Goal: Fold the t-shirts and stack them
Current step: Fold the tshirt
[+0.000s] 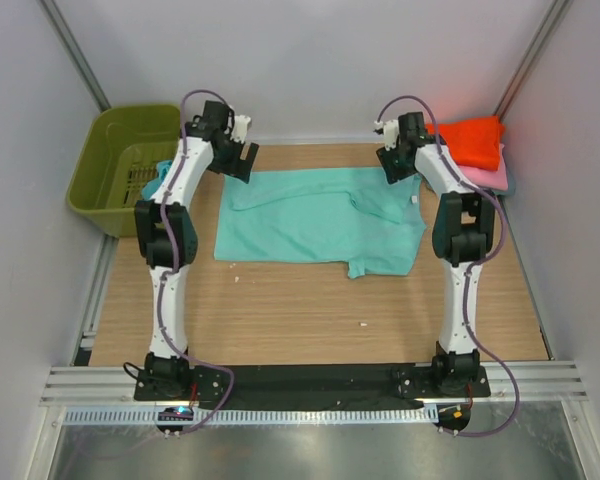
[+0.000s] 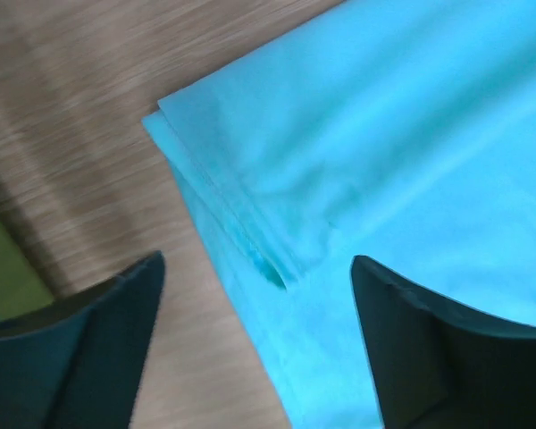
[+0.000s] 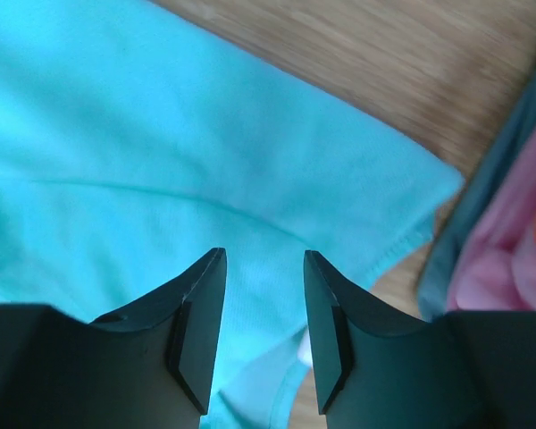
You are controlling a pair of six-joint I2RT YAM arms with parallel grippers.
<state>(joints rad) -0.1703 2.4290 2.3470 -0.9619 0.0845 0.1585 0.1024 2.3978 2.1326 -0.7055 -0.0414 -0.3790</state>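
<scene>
A teal t-shirt [image 1: 315,220] lies partly folded on the wooden table. My left gripper [image 1: 242,160] hovers open above its far left corner [image 2: 174,112]; the jaws stand wide with nothing between them. My right gripper [image 1: 397,165] hovers open above the far right part of the shirt [image 3: 205,134], near its sleeve hem. An orange t-shirt [image 1: 472,140] lies on a pink one [image 1: 490,176] at the far right corner, over a grey-blue one [image 3: 469,223]. Another teal t-shirt [image 1: 157,183] lies in the basket.
An olive-green plastic basket [image 1: 120,165] stands at the far left beside the table. Grey walls close in on three sides. Bare wood [image 1: 310,320] runs from the shirt to the arm bases.
</scene>
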